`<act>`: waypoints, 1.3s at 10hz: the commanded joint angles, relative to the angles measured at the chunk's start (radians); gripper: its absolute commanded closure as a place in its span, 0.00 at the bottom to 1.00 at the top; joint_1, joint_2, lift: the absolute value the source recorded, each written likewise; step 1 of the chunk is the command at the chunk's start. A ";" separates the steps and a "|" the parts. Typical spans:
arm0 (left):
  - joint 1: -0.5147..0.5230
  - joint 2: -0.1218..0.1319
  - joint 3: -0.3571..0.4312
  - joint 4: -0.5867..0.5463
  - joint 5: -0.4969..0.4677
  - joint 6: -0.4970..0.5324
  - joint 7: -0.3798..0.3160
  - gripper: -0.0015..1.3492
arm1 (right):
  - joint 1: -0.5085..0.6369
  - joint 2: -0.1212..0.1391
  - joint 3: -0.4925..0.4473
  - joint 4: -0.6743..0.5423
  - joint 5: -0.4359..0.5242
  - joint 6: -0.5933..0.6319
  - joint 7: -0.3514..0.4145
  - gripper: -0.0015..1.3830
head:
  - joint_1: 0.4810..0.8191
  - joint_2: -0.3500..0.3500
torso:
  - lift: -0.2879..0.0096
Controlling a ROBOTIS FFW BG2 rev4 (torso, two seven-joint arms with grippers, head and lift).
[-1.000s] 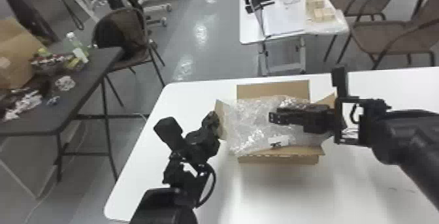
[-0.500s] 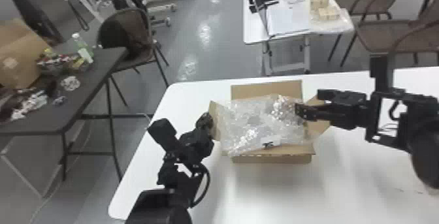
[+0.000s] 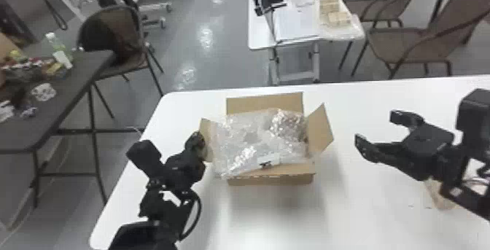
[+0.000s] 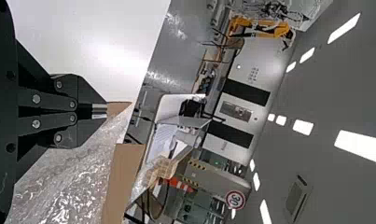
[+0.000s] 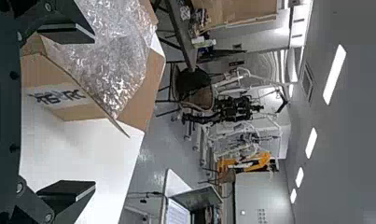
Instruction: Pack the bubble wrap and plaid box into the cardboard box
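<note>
- Lying loose over the mouth of box (image 3: 271, 181): wrap (image 3: 255, 140), bulging above the rim and spilling past the near left corner.
- On the table at the right: plaid box, partly hidden by right gripper.
- Pinching left flap (image 3: 206, 129) with left gripper (image 4: 101, 111), at the left side of box.
- Holding right gripper (image 3: 377, 128) spread, with nothing between its fingers, well apart to the right of box.
- Probably time for fetching plaid box from the right of the table with the right gripper.
- Tuck the overhang inside the near rim of box without dragging or tearing.
- Grip left flap lightly; avoid tugging box sideways.
- Approach above right flap (image 3: 321, 131), splayed outward at the right of box; never sweep low, for fear of folding it inward.
- Stop short of far flap (image 3: 264, 102), upright behind box.
- Use the stretch of table (image 3: 382, 202) right of box for swinging and backing off.
</note>
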 commanded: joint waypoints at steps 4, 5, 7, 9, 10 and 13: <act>0.051 -0.011 0.042 -0.017 0.009 -0.021 -0.001 0.90 | 0.290 0.015 -0.191 -0.018 0.025 -0.295 -0.059 0.22 | 0.63 0.80 | 0.67; 0.062 -0.017 0.056 -0.020 0.009 -0.024 -0.001 0.90 | 0.331 0.015 -0.236 -0.005 0.015 -0.321 -0.059 0.22 | 0.63 0.77 | 0.67; 0.072 -0.026 0.071 -0.023 0.009 -0.031 -0.001 0.90 | 0.382 0.015 -0.292 -0.007 -0.002 -0.349 -0.057 0.22 | 0.63 0.73 | 0.67; 0.078 -0.031 0.082 -0.023 0.009 -0.031 -0.001 0.90 | 0.426 0.015 -0.338 -0.022 -0.003 -0.364 -0.059 0.22 | 0.63 0.70 | 0.67; 0.081 -0.036 0.085 -0.023 0.009 -0.033 -0.001 0.90 | 0.423 0.015 -0.394 0.016 -0.014 -0.387 -0.059 0.22 | 0.63 0.68 | 0.67; 0.077 -0.037 0.082 -0.023 0.009 -0.030 -0.002 0.90 | 0.340 0.015 -0.479 0.137 -0.003 -0.439 -0.060 0.22 | 0.63 0.56 | 0.67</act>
